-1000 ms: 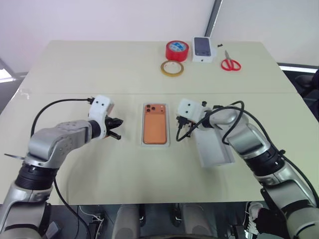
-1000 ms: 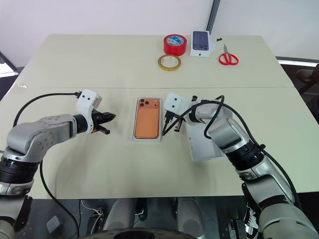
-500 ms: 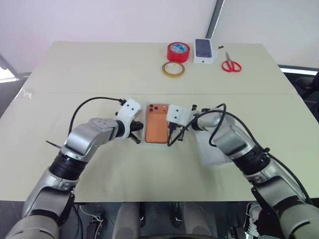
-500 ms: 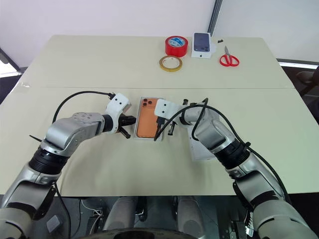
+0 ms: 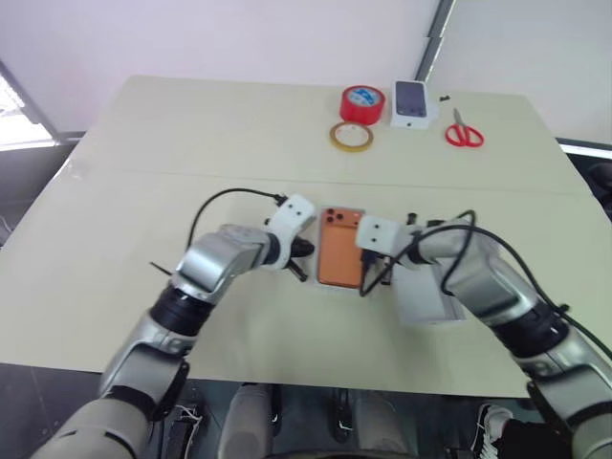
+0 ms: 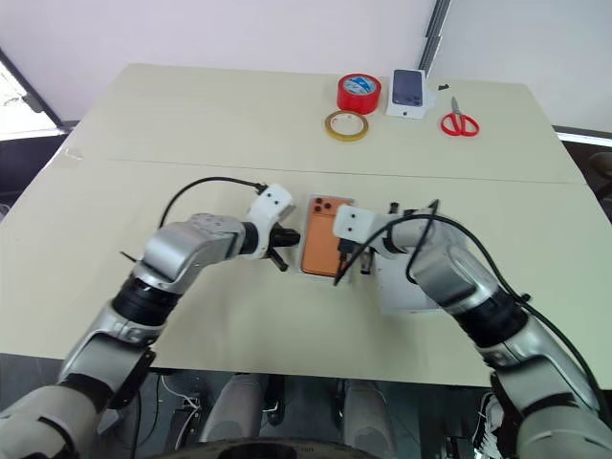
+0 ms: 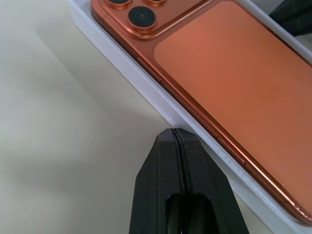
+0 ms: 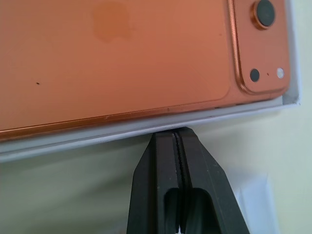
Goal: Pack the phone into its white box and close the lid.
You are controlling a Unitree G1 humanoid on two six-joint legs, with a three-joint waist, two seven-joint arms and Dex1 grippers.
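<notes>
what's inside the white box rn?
The phone lies inside the white box, orange back and camera lenses facing up, filling it almost to the rim. The box floor beneath it is covered, so anything under the phone cannot be seen.

I read no words or numbers anywhere. The one sign is a faint apple-shaped logo on the back of the phone (image 8: 112,53) lying under my right wrist camera.

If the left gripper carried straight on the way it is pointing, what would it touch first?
Most likely the long side wall of the white box: the shut left gripper points at it from close by, with the phone lying just beyond.
</notes>
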